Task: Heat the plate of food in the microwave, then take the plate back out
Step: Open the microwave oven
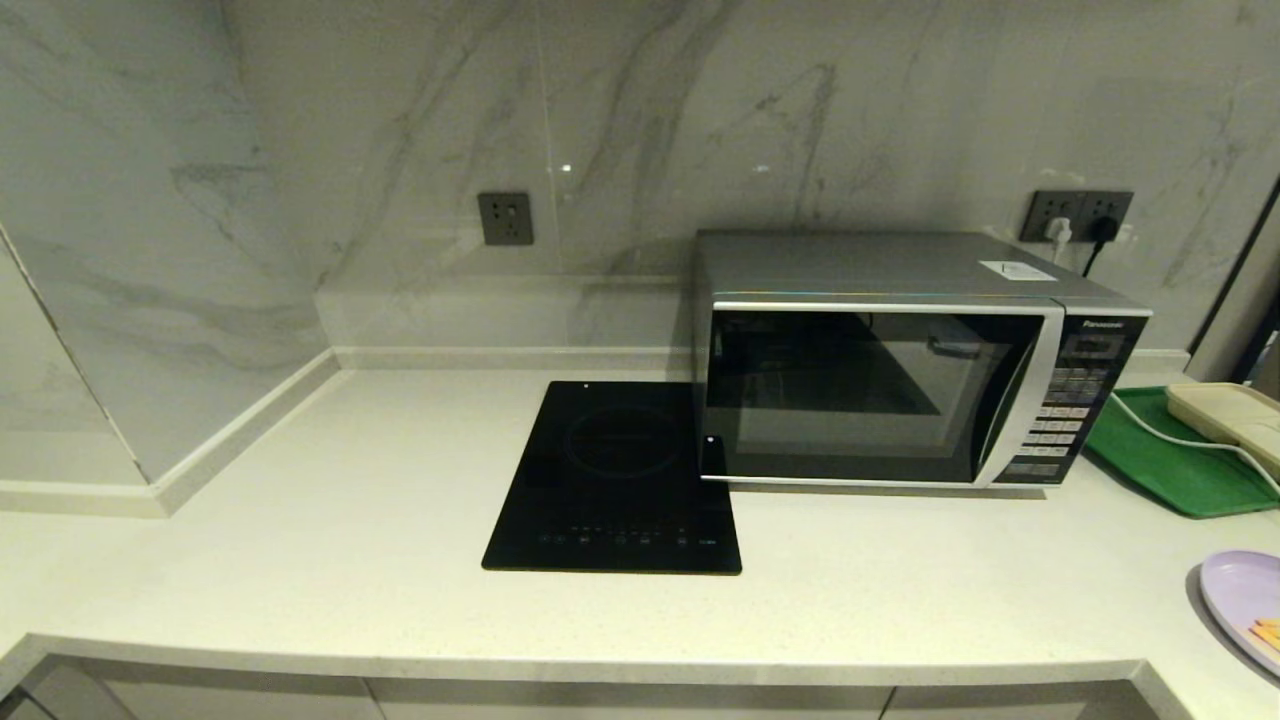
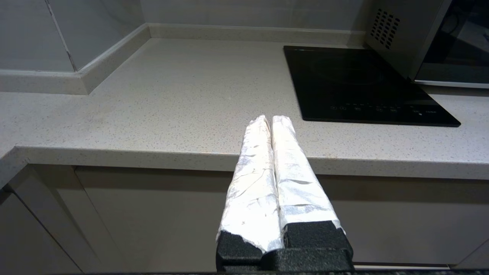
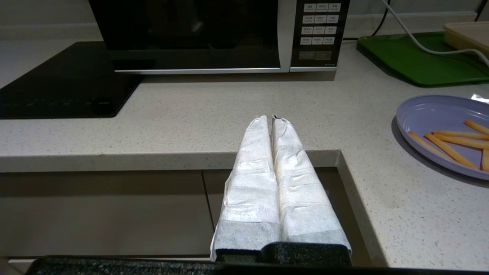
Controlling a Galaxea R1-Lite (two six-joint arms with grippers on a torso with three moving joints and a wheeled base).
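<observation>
Both grippers hang off the surface's (image 1: pixel 300 560) front edge, jaws pressed together, empty. Left gripper (image 2: pixel 267 119) faces the cooktop (image 2: pixel 359 84); right gripper (image 3: pixel 272 118) faces the microwave (image 3: pixel 214 34), with the plate (image 3: pixel 431 114) beside it.

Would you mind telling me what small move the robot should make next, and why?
Probably the right gripper, shut and empty at the counter's edge, should reach for the microwave door: it is closed, while the plate of food sits on the counter.
</observation>
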